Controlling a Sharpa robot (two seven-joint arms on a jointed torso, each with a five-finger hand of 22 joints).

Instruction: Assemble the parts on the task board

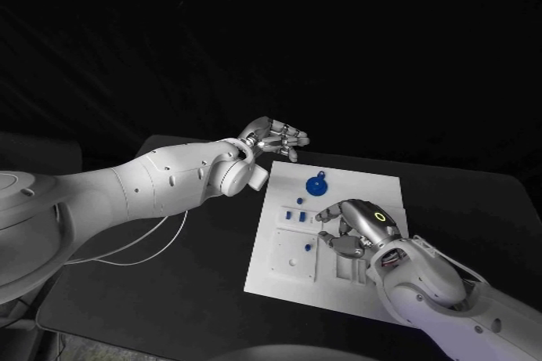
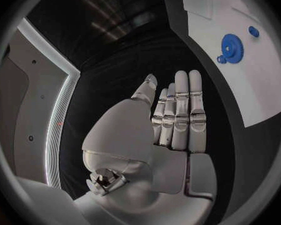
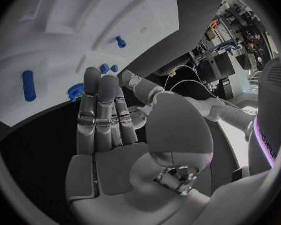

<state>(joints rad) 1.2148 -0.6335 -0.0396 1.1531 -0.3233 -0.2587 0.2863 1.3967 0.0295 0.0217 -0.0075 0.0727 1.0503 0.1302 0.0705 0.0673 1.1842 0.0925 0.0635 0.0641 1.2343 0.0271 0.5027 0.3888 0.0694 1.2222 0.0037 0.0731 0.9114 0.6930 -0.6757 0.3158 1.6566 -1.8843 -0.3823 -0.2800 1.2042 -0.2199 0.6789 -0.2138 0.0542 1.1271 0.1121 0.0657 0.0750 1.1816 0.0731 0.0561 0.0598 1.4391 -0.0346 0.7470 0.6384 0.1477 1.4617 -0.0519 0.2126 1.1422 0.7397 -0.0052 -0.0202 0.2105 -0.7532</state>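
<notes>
Blue gear (image 1: 316, 185) and small parts (image 1: 296, 216) on task board (image 1: 373, 190)

No readable text, label, brand or number on the board or the hands. Board (image 1: 339, 243) blank, no print on its face. Only mark: small lit ring on the back of the right hand (image 1: 359, 226), a plain circle with no characters inside it.

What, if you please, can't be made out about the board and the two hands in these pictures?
- Head view: the right hand covers the middle of the white board, hiding any parts beneath.
- Head view: whether those fingers touch anything is too small to tell.
- Left wrist view: the board's far end is cut off beyond the blue gear.
- Head view: the left hand looks curled and small.
</notes>
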